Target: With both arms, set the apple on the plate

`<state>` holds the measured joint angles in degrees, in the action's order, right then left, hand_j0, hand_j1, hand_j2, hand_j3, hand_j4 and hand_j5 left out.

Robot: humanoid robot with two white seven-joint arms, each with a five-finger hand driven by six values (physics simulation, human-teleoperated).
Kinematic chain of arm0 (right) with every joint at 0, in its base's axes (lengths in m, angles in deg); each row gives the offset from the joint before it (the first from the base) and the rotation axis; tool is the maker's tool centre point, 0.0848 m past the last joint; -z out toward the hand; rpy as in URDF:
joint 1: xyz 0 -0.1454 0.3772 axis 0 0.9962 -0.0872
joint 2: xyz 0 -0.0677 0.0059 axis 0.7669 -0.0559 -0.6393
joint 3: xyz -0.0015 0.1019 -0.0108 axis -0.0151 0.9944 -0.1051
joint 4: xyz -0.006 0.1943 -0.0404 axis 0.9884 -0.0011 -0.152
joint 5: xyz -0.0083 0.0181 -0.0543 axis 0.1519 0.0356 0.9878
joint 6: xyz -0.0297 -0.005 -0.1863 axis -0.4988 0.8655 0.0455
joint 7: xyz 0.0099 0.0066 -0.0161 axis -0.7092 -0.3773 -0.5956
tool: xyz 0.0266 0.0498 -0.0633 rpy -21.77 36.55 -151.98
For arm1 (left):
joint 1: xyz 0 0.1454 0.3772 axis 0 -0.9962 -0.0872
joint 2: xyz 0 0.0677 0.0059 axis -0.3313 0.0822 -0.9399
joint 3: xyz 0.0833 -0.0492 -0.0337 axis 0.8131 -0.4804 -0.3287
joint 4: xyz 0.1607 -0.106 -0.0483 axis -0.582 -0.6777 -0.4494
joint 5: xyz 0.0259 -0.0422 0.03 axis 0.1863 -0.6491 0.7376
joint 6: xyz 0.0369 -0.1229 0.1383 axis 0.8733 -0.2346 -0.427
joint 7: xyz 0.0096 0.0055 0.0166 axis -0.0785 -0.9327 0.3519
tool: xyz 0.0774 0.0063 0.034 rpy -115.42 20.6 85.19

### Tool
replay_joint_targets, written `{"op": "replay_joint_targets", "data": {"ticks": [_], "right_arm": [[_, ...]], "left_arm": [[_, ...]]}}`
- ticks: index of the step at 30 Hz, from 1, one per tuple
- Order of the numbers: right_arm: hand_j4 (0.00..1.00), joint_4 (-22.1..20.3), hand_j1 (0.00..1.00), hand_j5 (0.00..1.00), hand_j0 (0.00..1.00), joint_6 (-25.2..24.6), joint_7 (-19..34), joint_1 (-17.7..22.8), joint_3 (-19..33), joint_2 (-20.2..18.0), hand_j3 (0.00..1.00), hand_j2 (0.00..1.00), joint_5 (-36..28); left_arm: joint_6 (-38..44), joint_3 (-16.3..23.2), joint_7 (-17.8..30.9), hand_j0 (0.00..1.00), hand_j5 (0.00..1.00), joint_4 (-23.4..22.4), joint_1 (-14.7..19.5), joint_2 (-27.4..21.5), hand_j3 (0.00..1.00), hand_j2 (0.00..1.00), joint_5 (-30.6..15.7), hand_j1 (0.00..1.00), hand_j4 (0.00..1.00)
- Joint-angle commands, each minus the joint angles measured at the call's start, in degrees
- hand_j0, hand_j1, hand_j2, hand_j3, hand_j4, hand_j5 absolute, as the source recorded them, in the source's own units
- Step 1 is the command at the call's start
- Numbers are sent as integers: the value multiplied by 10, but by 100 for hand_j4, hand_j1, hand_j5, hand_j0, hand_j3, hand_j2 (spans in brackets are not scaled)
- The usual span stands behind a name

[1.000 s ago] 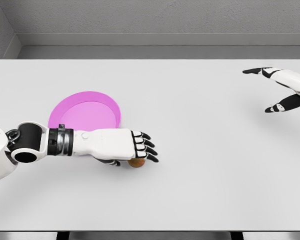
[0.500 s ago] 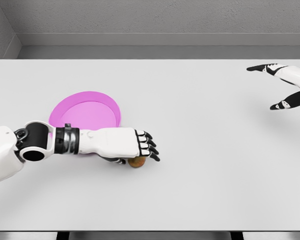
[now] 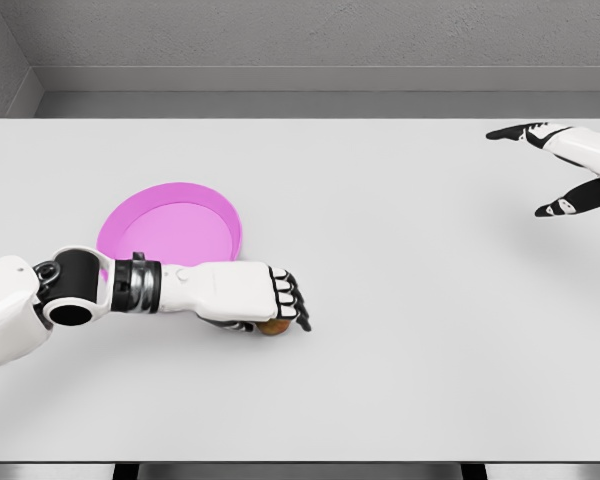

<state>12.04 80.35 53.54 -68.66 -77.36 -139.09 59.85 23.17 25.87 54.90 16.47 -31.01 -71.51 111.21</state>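
Black-tipped fingers (image 3: 292, 302) of the left hand (image 3: 248, 293) curled over the apple (image 3: 273, 326), only a brownish sliver showing beneath the palm, resting on the white counter (image 3: 400, 300) just beside the pink plate (image 3: 170, 225), right hand (image 3: 565, 170) cut off at far edge, fingers spread

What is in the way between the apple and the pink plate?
Nothing visible sits on the table between them. The apple lies under the left hand, just right of and nearer than the plate. Only the hand's own forearm crosses that short gap.
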Motion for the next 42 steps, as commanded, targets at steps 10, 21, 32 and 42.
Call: {"op": "replay_joint_targets", "data": {"ticks": [10, 21, 32, 42], "right_arm": [[100, -2, 100, 100, 100, -2, 0, 4, 0, -1, 100, 100, -4], [100, -13, 100, 100, 100, -2, 0, 5, 0, -15, 100, 100, -5], [100, -26, 100, 100, 100, -2, 0, 7, -1, -10, 100, 100, -4], [100, -31, 100, 100, 100, -2, 0, 8, -1, -11, 100, 100, -4]], "left_arm": [[1, 5, -1, 76, 76, -1, 0, -1, 76, 76, -2, 76, 76], [1, 6, -1, 60, 60, -1, 0, -3, 60, 60, 1, 60, 60], [1, 6, 0, 48, 48, 3, 6, -4, 48, 48, -1, 48, 48], [1, -52, -5, 47, 47, -2, 49, -45, 47, 47, -64, 47, 47]]}}
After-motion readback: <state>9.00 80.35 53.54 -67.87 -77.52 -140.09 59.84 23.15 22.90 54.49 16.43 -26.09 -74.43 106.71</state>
